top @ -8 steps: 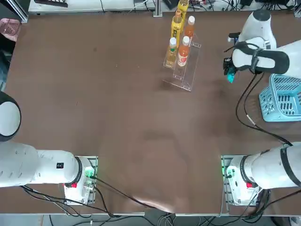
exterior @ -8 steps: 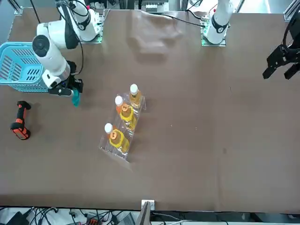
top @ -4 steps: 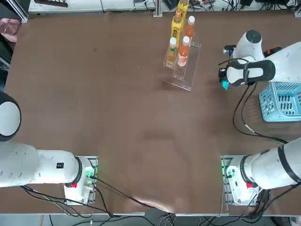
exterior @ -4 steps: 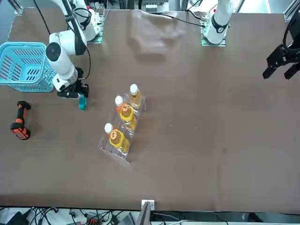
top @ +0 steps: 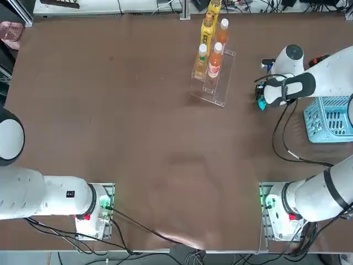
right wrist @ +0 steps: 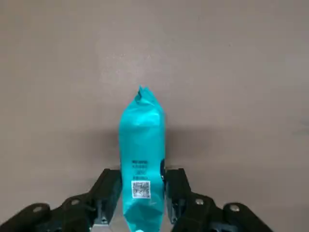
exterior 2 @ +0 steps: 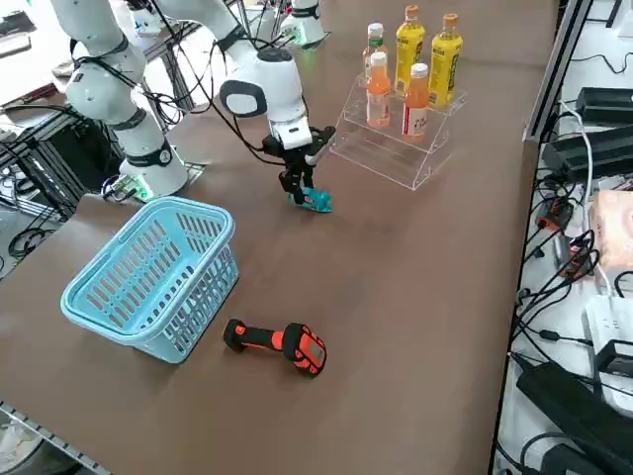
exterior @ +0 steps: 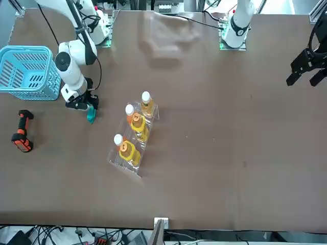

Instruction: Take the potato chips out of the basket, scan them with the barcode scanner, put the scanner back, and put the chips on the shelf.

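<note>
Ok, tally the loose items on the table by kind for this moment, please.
Drink bottles on the shelf: 5 (2 yellow, 2 orange, 1 amber)
Potato chips, in the right pincer: 1
Basket: 1
Barcode scanner: 1
Shelf: 1
Total: 9

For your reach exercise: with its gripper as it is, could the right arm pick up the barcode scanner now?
Probably not: the right gripper is shut on the potato chips, and the barcode scanner lies beyond the basket.
</note>
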